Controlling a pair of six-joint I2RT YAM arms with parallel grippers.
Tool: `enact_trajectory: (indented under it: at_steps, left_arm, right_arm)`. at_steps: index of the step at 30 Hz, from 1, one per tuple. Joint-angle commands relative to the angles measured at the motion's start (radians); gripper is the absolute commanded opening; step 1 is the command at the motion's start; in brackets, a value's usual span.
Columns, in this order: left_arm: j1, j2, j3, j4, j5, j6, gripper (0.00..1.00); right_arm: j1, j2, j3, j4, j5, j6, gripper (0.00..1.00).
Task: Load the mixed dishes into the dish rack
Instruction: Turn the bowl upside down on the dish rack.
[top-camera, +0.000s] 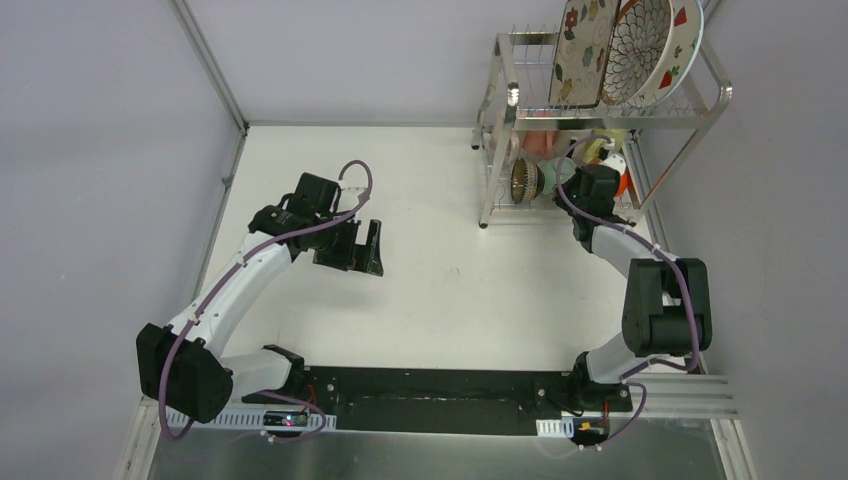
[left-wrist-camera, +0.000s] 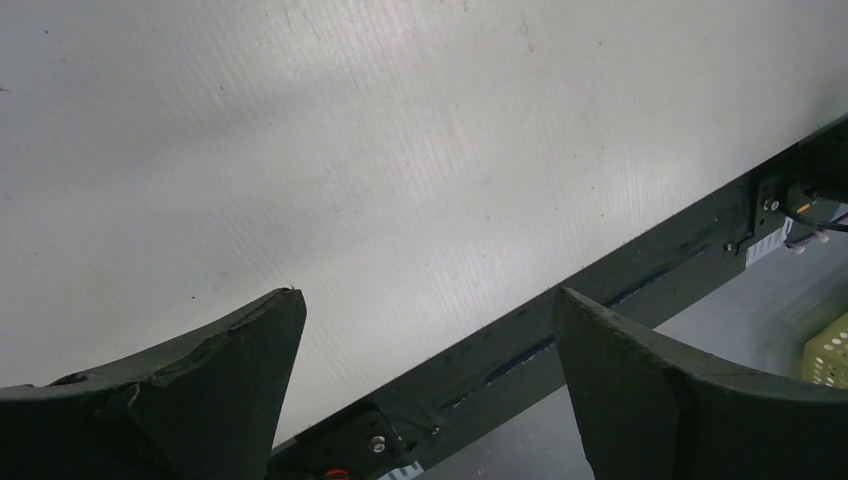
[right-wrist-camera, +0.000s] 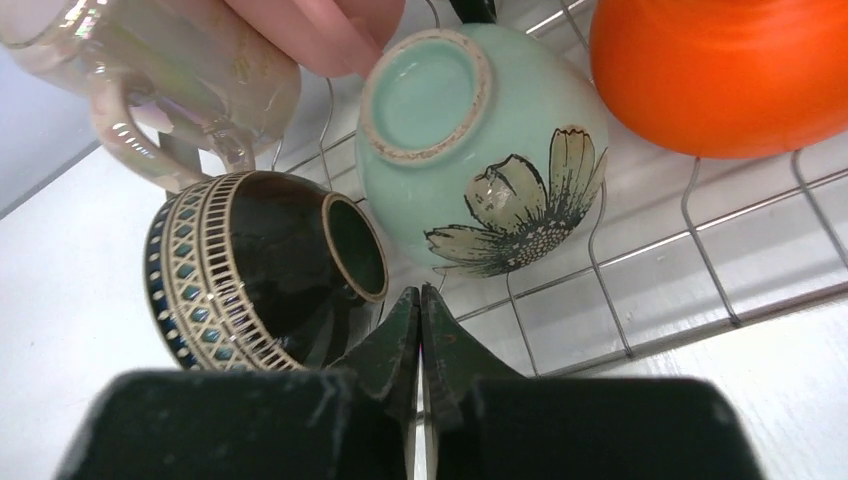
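Rack (top-camera: 600, 110) of silver wire is standing at the far right of the white table (top-camera: 420, 290), holding the dishes. Three plates are standing on edge in its slotted upper shelf: a rectangular floral plate (top-camera: 583, 40), a round brown-petal plate (top-camera: 640, 45) and a white strawberry plate (top-camera: 688, 40). On the wire lower shelf a glossy orange bowl (right-wrist-camera: 720, 70) is sitting beside a green bowl (right-wrist-camera: 480, 150) painted with a flower and a brown bowl (right-wrist-camera: 260, 270) with a ribbed band, both lying on their sides. A pearly cup (right-wrist-camera: 170, 80) and a pink cup (right-wrist-camera: 320, 30) are sitting behind them. The right gripper (right-wrist-camera: 420, 300) is hanging just before the bowls, its fingers pressed together on nothing. The left gripper (left-wrist-camera: 428, 295) is hovering over the table, spread wide.
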Motion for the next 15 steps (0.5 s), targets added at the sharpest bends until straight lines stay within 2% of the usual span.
enact_trajectory:
  at_steps: [1,10,15]
  left_arm:
    - [0.011,-0.042,0.003,0.019,0.007,0.004,0.99]
    - [0.011,-0.053,0.004,0.023,0.015,0.004,0.98]
    - [0.011,-0.057,0.003,0.026,0.013,0.004,0.98]
  right_arm:
    - [-0.029,0.069,0.071,0.082,-0.078,0.071,0.00]
    - [-0.039,0.192,0.124,0.187,-0.151,0.121,0.00]
    - [-0.044,0.228,0.121,0.274,-0.241,0.155,0.00]
